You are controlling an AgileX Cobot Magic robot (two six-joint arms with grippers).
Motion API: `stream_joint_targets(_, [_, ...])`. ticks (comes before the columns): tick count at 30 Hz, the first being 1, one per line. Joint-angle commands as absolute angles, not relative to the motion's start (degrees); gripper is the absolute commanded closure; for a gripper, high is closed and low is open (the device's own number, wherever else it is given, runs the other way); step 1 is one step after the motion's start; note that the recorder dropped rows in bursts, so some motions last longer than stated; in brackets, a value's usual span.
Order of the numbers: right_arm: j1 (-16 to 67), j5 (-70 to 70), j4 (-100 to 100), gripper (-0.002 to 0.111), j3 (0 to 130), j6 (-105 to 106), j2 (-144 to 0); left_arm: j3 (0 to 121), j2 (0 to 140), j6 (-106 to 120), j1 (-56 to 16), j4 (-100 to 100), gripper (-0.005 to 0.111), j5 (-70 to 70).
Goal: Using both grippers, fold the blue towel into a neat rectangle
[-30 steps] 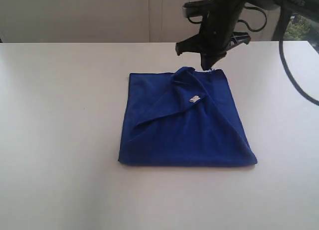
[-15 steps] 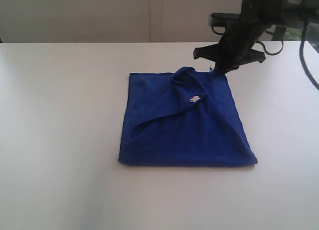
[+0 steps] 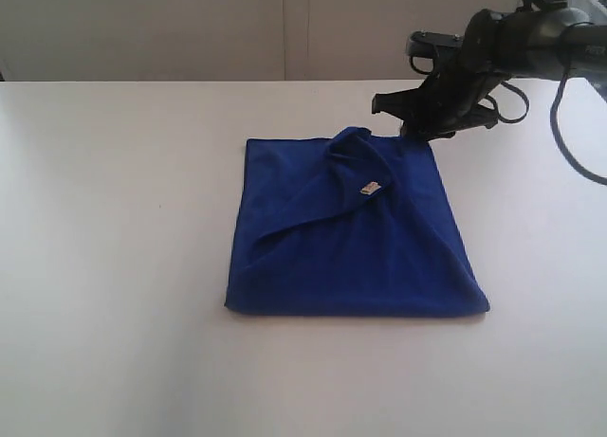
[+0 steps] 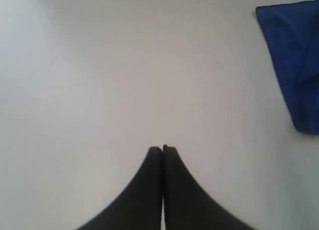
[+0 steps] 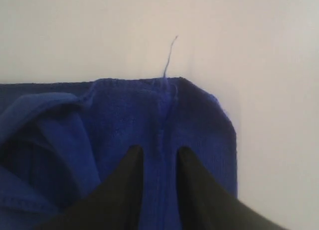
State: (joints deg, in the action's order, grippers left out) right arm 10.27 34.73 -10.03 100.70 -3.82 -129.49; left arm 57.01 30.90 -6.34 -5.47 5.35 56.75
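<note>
The blue towel lies on the white table, one flap folded diagonally across it, with its small white tag facing up. My right gripper hovers low at the towel's far right corner. In the right wrist view its jaws stand a little apart, open, over the towel's corner, where a loose thread sticks out. My left gripper is shut on nothing over bare table, and two towel corners show off to its side. The exterior view does not show the left arm.
A bunched fold rises at the towel's far edge, beside the right gripper. A pale wall runs behind the table's far edge. Black cables hang from the right arm.
The right arm has swung right and come down, from above the towel's far edge to its far right corner. The towel has not moved.
</note>
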Motion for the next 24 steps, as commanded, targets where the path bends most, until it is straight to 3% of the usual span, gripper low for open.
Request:
stream_joint_targets(1, [10.26,30.23,-10.65,0.083,100.54,-3.06,-131.54,56.6,30.5,-6.05,-5.32,4.71,0.107,57.13])
stream_joint_targets(24, [11.62,25.12,-10.91,0.083,100.54,-2.15,-134.4,56.6,30.5,-6.05,-5.32,4.71,0.107,57.13])
